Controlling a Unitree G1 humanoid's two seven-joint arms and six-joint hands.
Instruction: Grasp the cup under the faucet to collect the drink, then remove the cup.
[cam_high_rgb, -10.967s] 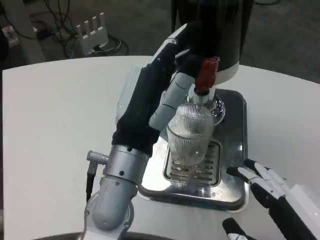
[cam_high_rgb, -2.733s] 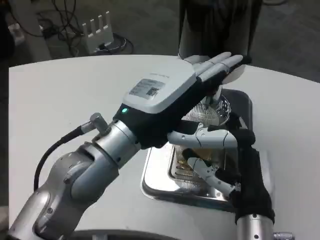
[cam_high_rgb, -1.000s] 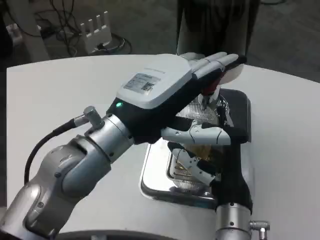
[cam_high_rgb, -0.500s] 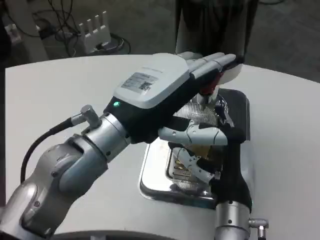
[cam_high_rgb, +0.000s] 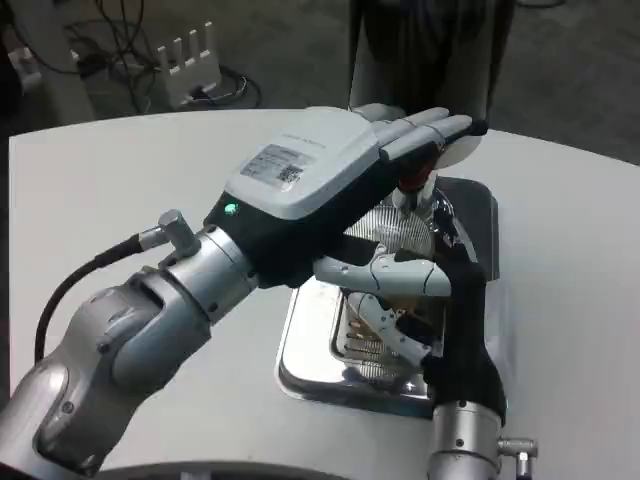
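While we count, we find one cup (cam_high_rgb: 405, 232), one faucet (cam_high_rgb: 413, 172), one drip tray (cam_high_rgb: 310, 345) and two hands over one white table (cam_high_rgb: 120, 190). We see the cup as a clear ribbed vessel standing on the slotted grille (cam_high_rgb: 362, 343) of the shiny metal tray, right under the faucet with its red lever; most of the cup is hidden behind the hands, and an amber tint shows low in it, though we cannot judge how full it is. Our right hand (cam_high_rgb: 420, 300) comes up from the bottom edge of the head view, its black wrist upright, and its white and black fingers (cam_high_rgb: 385, 272) wrap round the front of the cup, so we take it as grasping the cup. Our left hand (cam_high_rgb: 320, 180) reaches across from the lower left, back upward with a printed label and a small green light on it, and its fingers (cam_high_rgb: 430, 128) lie stretched out flat and close together over the top of the faucet, against the dark body of the dispenser (cam_high_rgb: 430, 50); they hold nothing that we can see. Beyond the table's far edge, one white router-like device (cam_high_rgb: 190, 60) and a tangle of dark cables (cam_high_rgb: 110, 30) lie on the floor.
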